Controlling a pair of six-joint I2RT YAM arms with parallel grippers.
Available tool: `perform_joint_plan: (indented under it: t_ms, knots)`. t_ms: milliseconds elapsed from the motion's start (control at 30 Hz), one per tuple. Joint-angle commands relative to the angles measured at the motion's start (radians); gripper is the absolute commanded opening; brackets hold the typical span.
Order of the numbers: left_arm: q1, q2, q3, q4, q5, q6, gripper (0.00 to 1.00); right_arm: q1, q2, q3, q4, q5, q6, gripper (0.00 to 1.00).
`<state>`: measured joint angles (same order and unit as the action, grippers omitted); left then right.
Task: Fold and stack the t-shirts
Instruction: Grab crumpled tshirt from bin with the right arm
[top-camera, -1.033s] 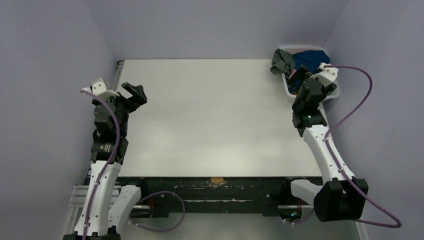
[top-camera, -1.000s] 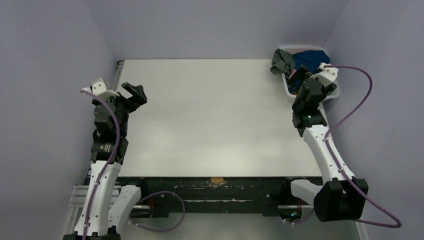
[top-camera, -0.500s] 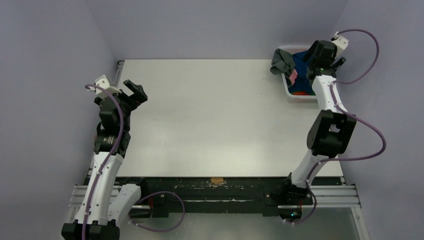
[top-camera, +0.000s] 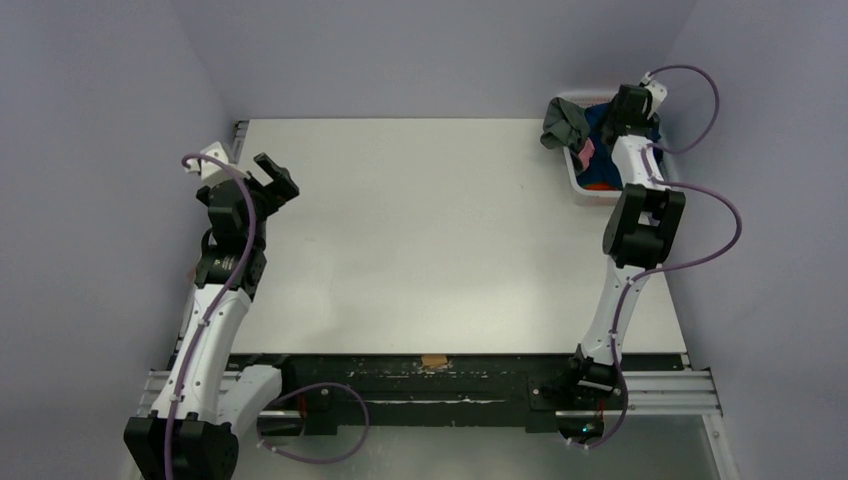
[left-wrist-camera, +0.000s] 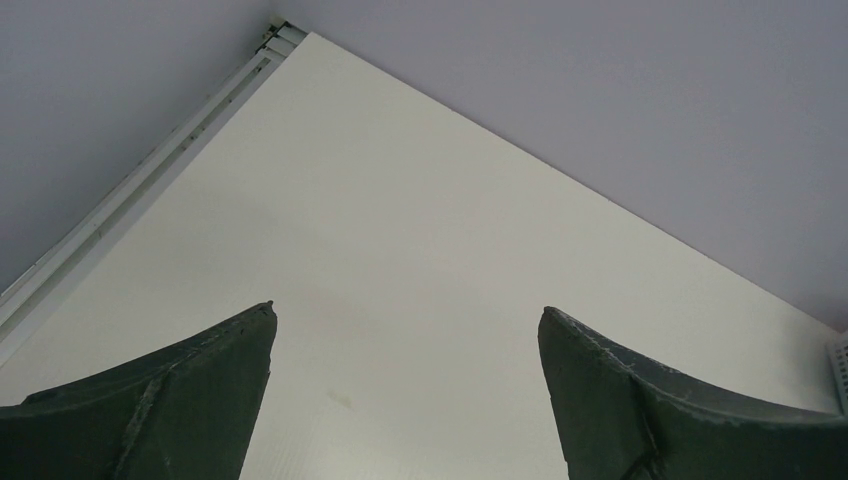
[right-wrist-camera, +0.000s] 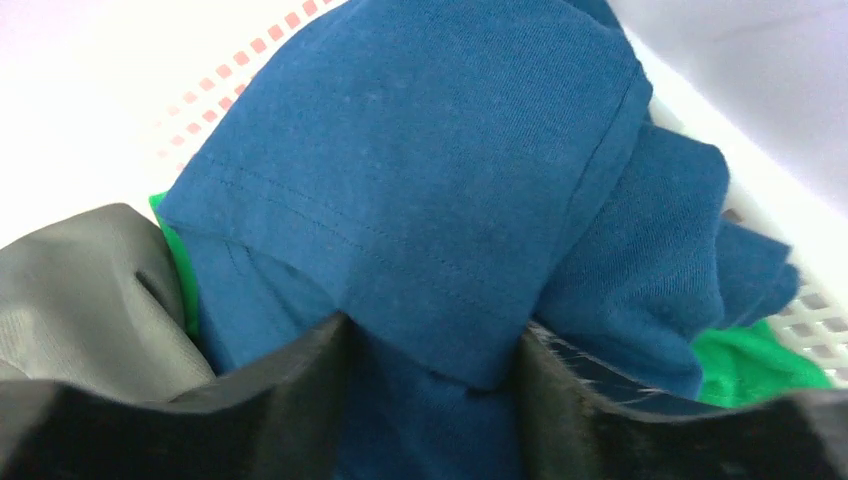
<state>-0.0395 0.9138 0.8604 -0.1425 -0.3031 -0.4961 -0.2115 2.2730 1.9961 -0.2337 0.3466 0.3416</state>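
Note:
The t-shirts lie piled in a white mesh basket (top-camera: 573, 172) at the table's far right corner: a grey one (top-camera: 563, 122) hangs over its rim, a navy blue one (top-camera: 603, 118) lies on top, and pink (top-camera: 586, 150) and orange (top-camera: 600, 186) bits show. My right gripper (top-camera: 627, 108) is down in the basket. In the right wrist view it (right-wrist-camera: 430, 345) is open, its fingers (right-wrist-camera: 290, 395) astride a fold of the blue shirt (right-wrist-camera: 430, 170), with grey (right-wrist-camera: 70, 290) and green (right-wrist-camera: 760, 360) cloth beside it. My left gripper (top-camera: 272, 180) is open and empty above the table's left side.
The white table top (top-camera: 430, 230) stretches between the arms; the left wrist view shows its far left corner rail (left-wrist-camera: 150, 180). Purple walls stand close on three sides. The basket wall (right-wrist-camera: 770, 200) is just right of my right gripper.
My right arm has lowered its gripper into the pile. My left arm has shifted slightly forward and right.

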Motion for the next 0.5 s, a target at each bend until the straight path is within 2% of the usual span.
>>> perform_joint_plan:
  t_ms: [0,67,100,133,333,467]
  knots:
    - [0.005,0.019,0.052,0.034,-0.025,-0.002,1.0,-0.004,-0.014,0.064,0.014,-0.044,0.012,0.45]
    - [0.006,0.024,0.054,0.033,-0.028,-0.002,1.0,-0.004,-0.022,0.061,0.022,-0.046,0.01,0.23]
    - [0.006,0.025,0.054,0.033,-0.028,-0.001,1.0,-0.003,-0.029,0.059,0.027,-0.053,0.005,0.06]
    - [0.005,0.026,0.056,0.033,-0.028,0.0,1.0,-0.004,-0.042,0.054,0.033,-0.055,0.0,0.0]
    - [0.005,0.018,0.057,0.019,-0.018,0.003,1.0,-0.003,-0.16,-0.043,0.008,-0.11,0.022,0.0]
    - [0.006,0.007,0.047,0.02,0.001,0.009,1.0,0.0,-0.346,-0.261,0.133,-0.172,0.017,0.0]
